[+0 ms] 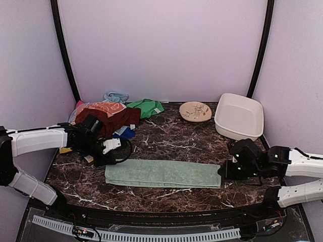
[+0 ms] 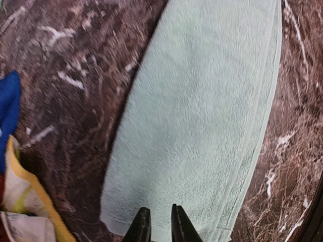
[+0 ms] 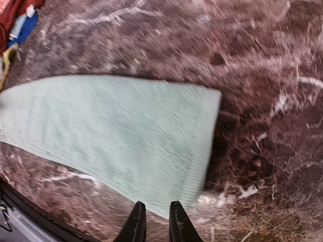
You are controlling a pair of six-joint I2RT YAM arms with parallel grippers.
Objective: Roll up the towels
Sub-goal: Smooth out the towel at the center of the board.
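A pale mint-green towel (image 1: 161, 173) lies flat on the dark marble table, folded into a long strip running left to right. My left gripper (image 1: 110, 157) hovers over its left end; in the left wrist view the gripper (image 2: 159, 225) has its jaws nearly together, holding nothing, above the towel (image 2: 202, 116). My right gripper (image 1: 222, 171) is at the towel's right end; in the right wrist view the gripper (image 3: 154, 222) is likewise closed and empty over the towel's (image 3: 111, 131) near corner. A maroon towel (image 1: 108, 119) tops a pile at the back left.
The pile also holds an orange towel (image 1: 103, 108), a light blue one (image 1: 117, 96), a dark blue one (image 1: 126, 132) and a bright green one (image 1: 146, 107). A patterned plate (image 1: 195, 111) and a white basin (image 1: 238, 117) stand at the back right.
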